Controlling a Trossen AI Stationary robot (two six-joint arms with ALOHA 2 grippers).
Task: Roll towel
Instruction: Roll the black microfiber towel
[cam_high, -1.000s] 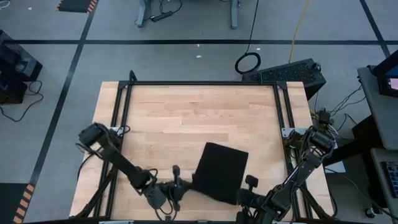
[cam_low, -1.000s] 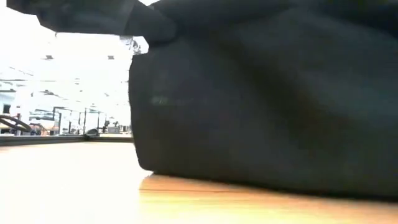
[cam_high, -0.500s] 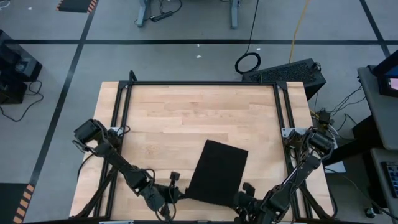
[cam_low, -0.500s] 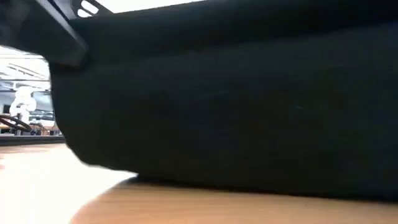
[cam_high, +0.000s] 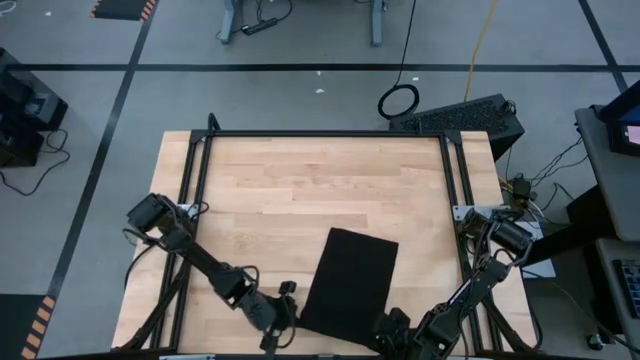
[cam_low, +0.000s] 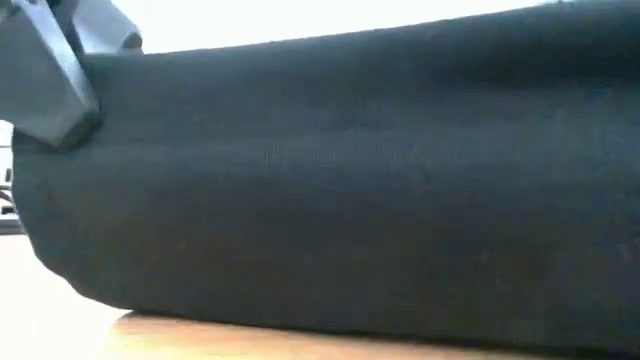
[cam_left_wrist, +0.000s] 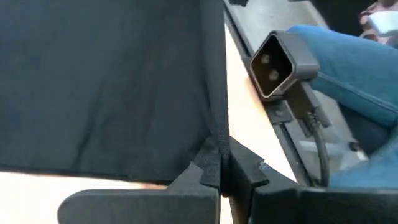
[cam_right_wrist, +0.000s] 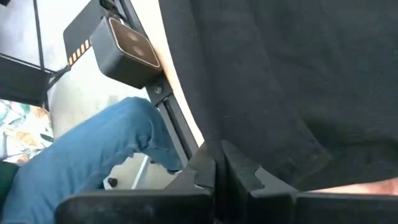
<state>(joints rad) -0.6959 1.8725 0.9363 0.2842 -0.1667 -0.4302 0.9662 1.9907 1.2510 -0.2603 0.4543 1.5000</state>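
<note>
Towel (cam_high: 349, 281), plain black cloth, lies on the wooden counter (cam_high: 300, 180) toward its near edge, a little right of the middle, set at a slant so that its far end leans to the right. From above it reads as a long dark rectangle, far narrower than the counter top.

Left pincer (cam_high: 283, 312) sits at the towel's near left corner. Through the left wrist camera its two dark fingers (cam_left_wrist: 214, 169) are pressed together with the cloth's edge caught between them, so it is clamped on the towel (cam_left_wrist: 106, 81).

Right pincer (cam_high: 392, 327) sits at the towel's near right corner, at the counter's near edge. In the right wrist camera its fingers (cam_right_wrist: 214, 168) meet on the hem of the cloth (cam_right_wrist: 286, 81), likewise clamped on it.

From counter height the towel (cam_low: 340, 190) fills nearly the whole picture as a dark bulging mass, its lower edge resting on the wood (cam_low: 150, 335), with a grey part of an arm (cam_low: 60, 70) at its upper left.

Both wrist cameras also catch a small grey camera box (cam_left_wrist: 283, 62) mounted on the rail at the counter's edge, and beyond it a person's leg in blue jeans (cam_right_wrist: 87, 155).
</note>
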